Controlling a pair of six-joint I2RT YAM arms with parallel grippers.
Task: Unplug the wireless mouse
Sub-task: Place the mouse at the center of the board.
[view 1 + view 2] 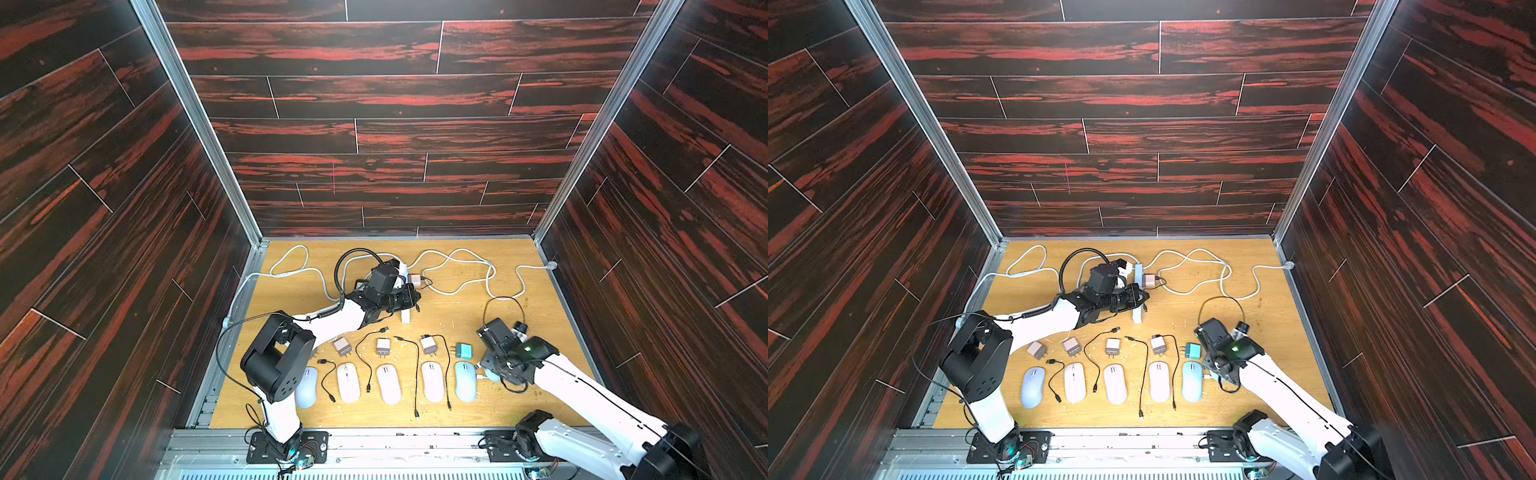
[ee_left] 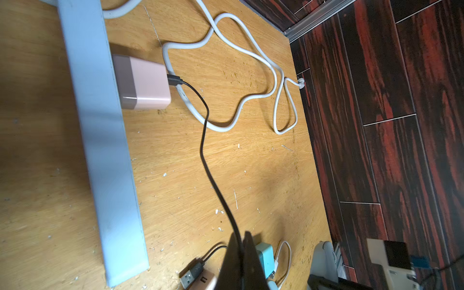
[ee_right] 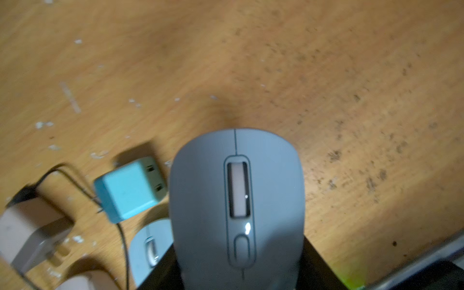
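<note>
**Q:** What is the setting?

**A:** A scuffed, white-flecked wooden bench [image 1: 519,324] boxed in by dark red wood-grain walls [image 1: 395,137], with white cables [image 1: 457,266] looping along its far edge.

**Q:** And the hands?

**A:** The left hand [image 2: 242,234] is clenched on a black cable [image 2: 204,155] running to a pink charger [image 2: 145,82] in the power strip [image 2: 100,140], mid-bench. The right hand [image 3: 238,256], part open, grasps the wireless mouse [image 3: 236,180] by its sides near the front edge, right of centre, just beside a teal charger [image 3: 130,188].
</note>
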